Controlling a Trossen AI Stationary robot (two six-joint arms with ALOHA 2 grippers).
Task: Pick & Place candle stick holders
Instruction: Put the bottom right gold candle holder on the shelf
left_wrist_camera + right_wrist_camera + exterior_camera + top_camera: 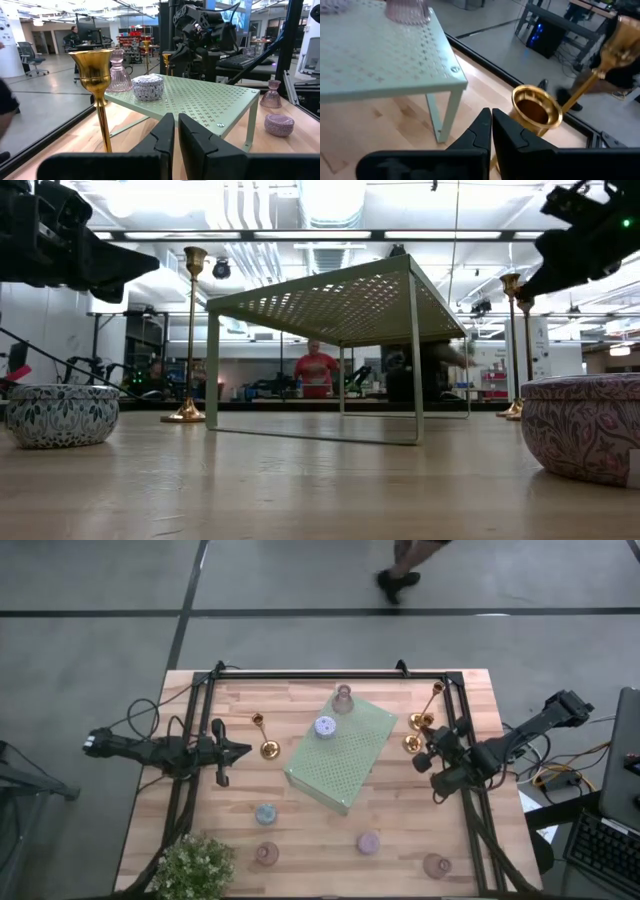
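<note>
A pale-green perforated shelf stands mid-table, with a lilac patterned holder and a pink glass holder on top. One gold candlestick stands upright on its round base left of the shelf. Two more gold candlesticks stand right of it. My left gripper is shut and empty, beside the left candlestick and pointing at the shelf. My right gripper is shut, right by the nearer right candlestick's cup. My right gripper's shut fingers lie next to the rim of the gold candlestick's cup, coming at it from the table's right side. I cannot tell whether they touch it. The candlestick stands upright on the table.
Small round holders rest on the near half of the table: pale blue, pink, lilac and pink. A leafy plant is at the near left corner. A black frame runs along the table's edges.
</note>
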